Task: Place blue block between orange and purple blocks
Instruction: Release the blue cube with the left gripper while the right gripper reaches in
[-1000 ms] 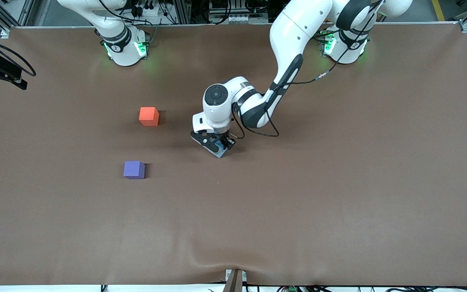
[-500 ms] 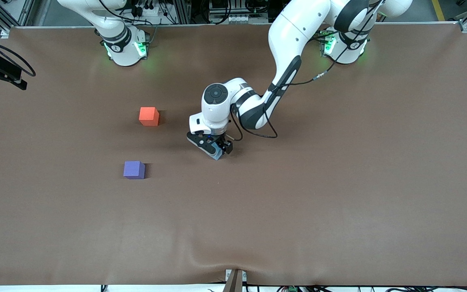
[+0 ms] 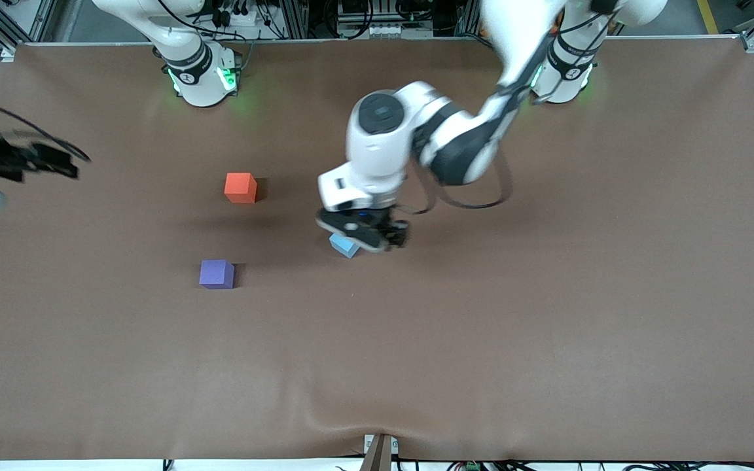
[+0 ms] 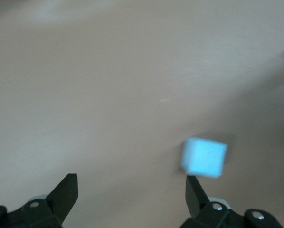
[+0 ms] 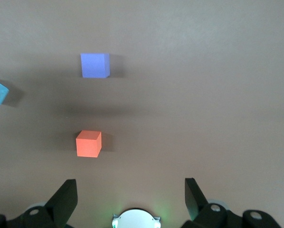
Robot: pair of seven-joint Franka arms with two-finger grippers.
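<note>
1. A brown table carries three cubes; the robots' bases stand along its top edge in the front view.
2. The right gripper is cut off in the front view; its wrist view shows the fingers spread wide and empty, over the table's right-arm end.
3. The orange block and purple block sit apart, orange nearer the base edge.
4. The blue block lies mid-table, turned corner-on to the table edges, partly hidden by the left gripper above it.
5. The left wrist view, blurred, shows the block whole and those fingers wide, gripping nothing.
</note>
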